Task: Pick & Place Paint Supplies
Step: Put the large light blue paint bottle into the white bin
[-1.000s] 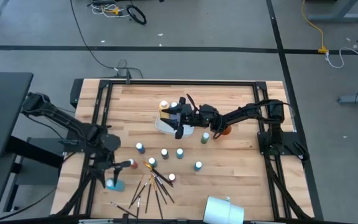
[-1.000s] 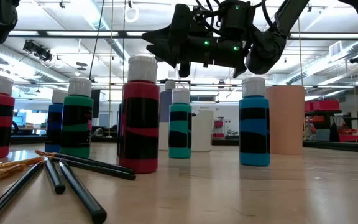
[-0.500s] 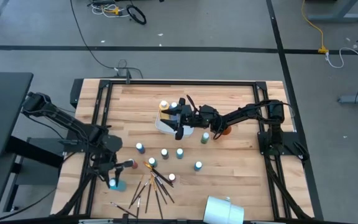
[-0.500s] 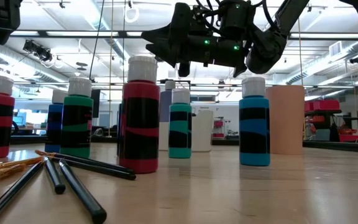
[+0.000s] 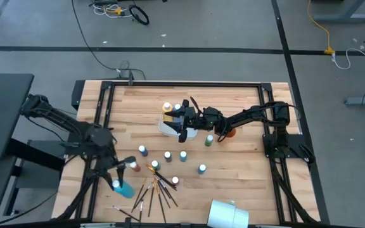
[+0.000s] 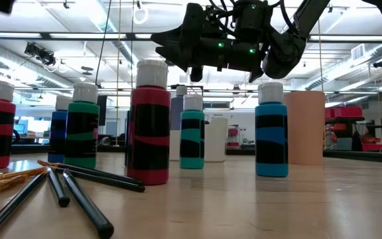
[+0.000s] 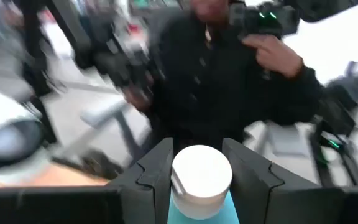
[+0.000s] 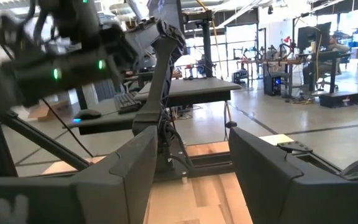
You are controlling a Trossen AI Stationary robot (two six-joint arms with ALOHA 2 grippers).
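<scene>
Near the bench's (image 5: 246,183) left edge, toward the front corner: left gripper (image 5: 118,182) clamped on a turquoise bottle (image 5: 122,187), lifted and tilted. From the left wrist, only the white cap and a sliver of turquoise body (image 7: 201,186) visible between the fingers (image 7: 156,171); surroundings smeared by motion blur. At bench centre: right gripper (image 5: 184,121) hovering over a white bowl (image 5: 167,127), its fingers spread wide with nothing between them in the right wrist view. Bowl contents mostly covered by the arm; two bottle caps (image 5: 172,107) peeking out beside it. Loose bottles (image 5: 168,156) standing mid-bench; brushes (image 5: 152,190) fanned near the front edge, some handles cut off in the low view. Orange cup (image 5: 229,133) half hidden under the right arm.
</scene>
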